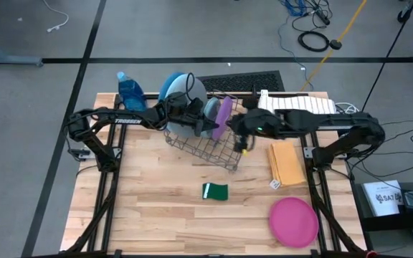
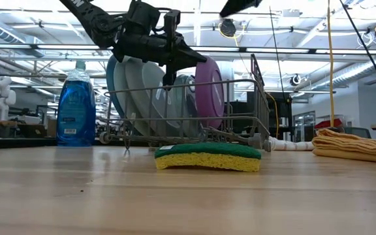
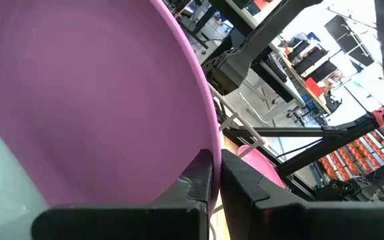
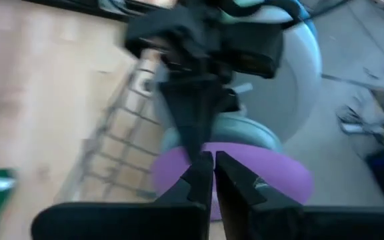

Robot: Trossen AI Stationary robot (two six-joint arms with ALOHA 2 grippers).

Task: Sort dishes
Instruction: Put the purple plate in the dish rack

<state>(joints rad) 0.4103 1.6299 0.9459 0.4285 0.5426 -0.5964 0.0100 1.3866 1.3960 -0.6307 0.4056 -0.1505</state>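
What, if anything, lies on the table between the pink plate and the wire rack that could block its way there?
Nothing visible does. In the high view only bare table lies between the pink plate and the rack. The green sponge sits off to one side of that path and the folded yellow cloth to the other.

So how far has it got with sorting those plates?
Four plates already stand in the wire rack: deep-blue plate, pale-blue plate, teal plate and purple plate. The left gripper holds the purple one by its rim and the right gripper hovers near it, fingers closed. Left to do: the pink plate, lying flat on the table.
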